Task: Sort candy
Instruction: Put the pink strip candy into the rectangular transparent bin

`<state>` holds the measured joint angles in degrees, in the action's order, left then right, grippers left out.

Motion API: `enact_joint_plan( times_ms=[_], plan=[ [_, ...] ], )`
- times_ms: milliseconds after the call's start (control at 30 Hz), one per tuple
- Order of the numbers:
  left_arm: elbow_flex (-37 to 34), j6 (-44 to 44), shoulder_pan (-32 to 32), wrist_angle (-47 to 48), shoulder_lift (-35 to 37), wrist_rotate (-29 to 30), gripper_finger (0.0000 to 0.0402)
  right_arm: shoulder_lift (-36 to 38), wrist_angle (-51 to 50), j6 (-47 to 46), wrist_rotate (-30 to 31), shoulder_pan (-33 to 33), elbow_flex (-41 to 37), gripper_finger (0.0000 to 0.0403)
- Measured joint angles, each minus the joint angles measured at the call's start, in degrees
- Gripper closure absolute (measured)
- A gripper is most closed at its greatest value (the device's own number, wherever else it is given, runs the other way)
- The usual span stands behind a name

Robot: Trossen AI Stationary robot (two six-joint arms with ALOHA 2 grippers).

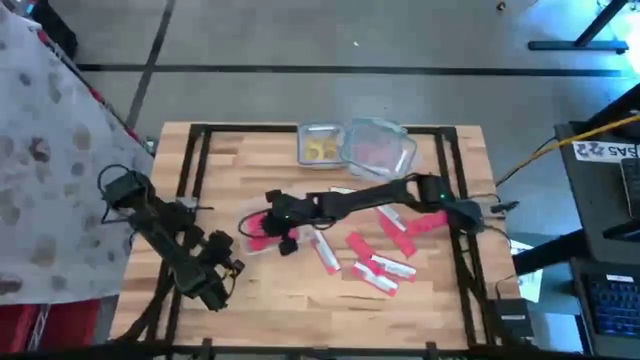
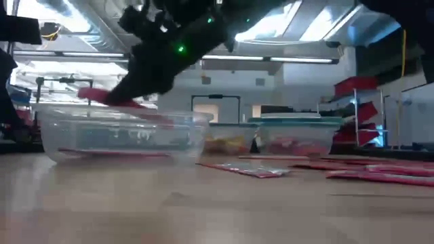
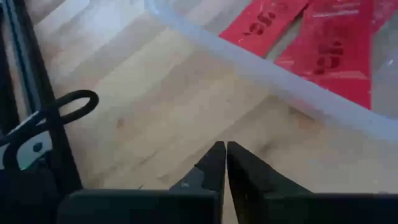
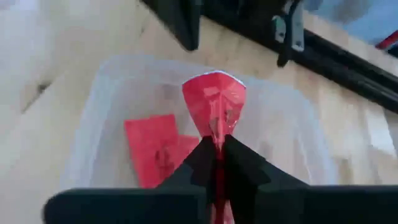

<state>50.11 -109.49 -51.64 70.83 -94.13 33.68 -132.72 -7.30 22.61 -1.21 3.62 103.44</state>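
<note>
A clear tub [image 1: 250, 240] near the table's middle holds red candy packets [image 4: 152, 146]. My right gripper [image 4: 214, 144] reaches across the table from the right and hangs over this tub [image 2: 122, 139], shut on one red packet [image 4: 214, 102]. More red and pink packets [image 1: 385, 268] lie flat on the wood to the right of the tub. My left gripper [image 3: 224, 163] is shut and holds nothing. It waits low at the near left [image 1: 232, 266], pointing at the tub's rim [image 3: 261, 68]. My right gripper pinches the red packet between its two fingers at the packet's near end [image 4: 216, 132]. The fingers slant down from the table's right side. The packet sticks out beyond the fingertips, clear of the tub's floor [image 4: 186, 93], and its free end [image 2: 95, 93] shows above the rim.
Two more clear tubs stand at the far edge, one with yellow pieces [image 1: 320, 148] and one with red candy [image 1: 380, 148]. Black frame rails [image 1: 195, 165] run along the table's sides. Bare wood lies near the front edge [image 1: 320, 310].
</note>
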Motion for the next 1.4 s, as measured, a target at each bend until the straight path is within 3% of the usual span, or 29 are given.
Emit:
enact_joint_plan(
  times_ms=[233,367,533,700,1033,1200,1300,1400],
  plan=[
    [0.00,0.00,0.04,-0.27,0.01,0.14,0.0402,-0.16,-0.01,0.08,0.40,0.14,0.04,0.0260],
    [0.00,0.38,0.04,-1.51,0.02,0.12,0.0402,3.05,-4.42,-2.65,3.57,1.24,-0.05,0.0229],
    [0.00,0.34,-0.06,-1.57,0.02,0.03,0.0402,11.12,-15.49,-4.81,4.92,5.46,0.13,0.0234],
    [0.00,0.22,-0.07,-2.46,0.00,0.10,0.0402,16.47,-28.91,-8.84,14.72,12.87,0.06,0.0253],
    [0.00,0.37,-0.07,-3.22,0.02,0.33,0.0402,16.50,-52.86,-37.08,26.14,25.53,-0.81,0.0275],
    [0.00,0.39,-0.56,-3.83,0.02,2.79,0.0402,21.41,-56.36,-52.76,34.64,29.98,-12.60,0.0276],
    [0.00,0.41,-0.64,-4.12,0.02,4.07,0.0402,26.54,-51.42,-60.09,31.51,29.76,-23.14,0.0275],
    [0.00,0.54,-0.59,-4.02,0.02,4.22,0.0402,30.53,-42.92,-58.73,25.95,28.39,-31.96,0.0268]
  ],
)
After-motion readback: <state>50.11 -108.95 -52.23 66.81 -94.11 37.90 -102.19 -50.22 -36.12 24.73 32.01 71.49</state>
